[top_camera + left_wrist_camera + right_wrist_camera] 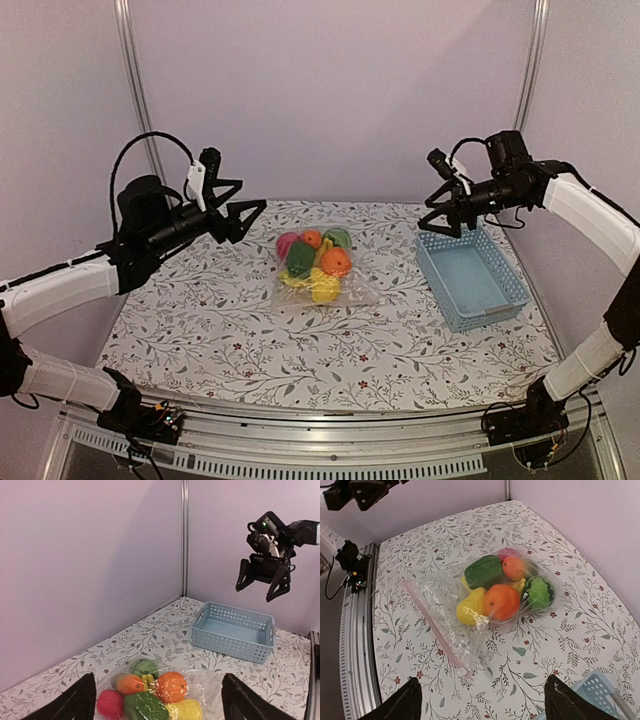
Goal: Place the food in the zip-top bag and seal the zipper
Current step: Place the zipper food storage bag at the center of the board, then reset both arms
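no writing, label, brand, number or sign can be read in any of the three views (the white patterned counter point(200, 330) bears only printed grey sprigs and small red flowers, no letters).

Clear, crinkly, glossy plastic zip-top bag point(440, 597); smooth plastic food point(501, 601); slotted matt plastic basket point(470, 285).
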Action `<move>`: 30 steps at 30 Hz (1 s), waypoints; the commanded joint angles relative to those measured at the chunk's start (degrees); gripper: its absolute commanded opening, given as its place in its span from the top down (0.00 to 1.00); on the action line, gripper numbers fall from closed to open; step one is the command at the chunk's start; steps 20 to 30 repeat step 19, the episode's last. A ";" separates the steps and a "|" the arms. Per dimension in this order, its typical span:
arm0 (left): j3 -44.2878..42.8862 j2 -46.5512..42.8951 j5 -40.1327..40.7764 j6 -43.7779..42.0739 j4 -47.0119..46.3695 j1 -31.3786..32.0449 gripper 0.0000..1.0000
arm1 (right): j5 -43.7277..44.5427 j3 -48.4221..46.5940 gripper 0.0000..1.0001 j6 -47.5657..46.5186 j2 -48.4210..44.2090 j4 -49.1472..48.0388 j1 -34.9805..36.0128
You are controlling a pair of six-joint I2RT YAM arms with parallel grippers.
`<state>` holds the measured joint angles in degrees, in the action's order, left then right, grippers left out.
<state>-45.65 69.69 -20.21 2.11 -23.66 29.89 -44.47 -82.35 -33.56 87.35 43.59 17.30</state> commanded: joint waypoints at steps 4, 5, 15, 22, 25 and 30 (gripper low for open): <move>-7.67 -1.25 30.25 -3.84 17.97 -1.64 0.07 | 7.27 -1.35 0.01 18.36 -0.15 -10.82 -10.09; -9.05 -1.04 33.17 -4.27 19.43 -2.04 0.06 | 7.04 -2.15 0.01 19.98 0.27 -11.18 -11.78; -10.52 -1.19 38.83 -5.54 20.42 -5.35 0.00 | 24.19 0.39 0.01 27.52 -4.61 -17.43 -16.11; -8.78 0.07 35.95 -2.79 18.91 -5.94 0.00 | 24.76 5.74 0.01 26.42 -7.13 -20.10 -16.07; -8.78 0.07 35.95 -2.79 18.91 -5.94 0.00 | 24.76 5.74 0.01 26.42 -7.13 -20.10 -16.07; -8.78 0.07 35.95 -2.79 18.91 -5.94 0.00 | 24.76 5.74 0.01 26.42 -7.13 -20.10 -16.07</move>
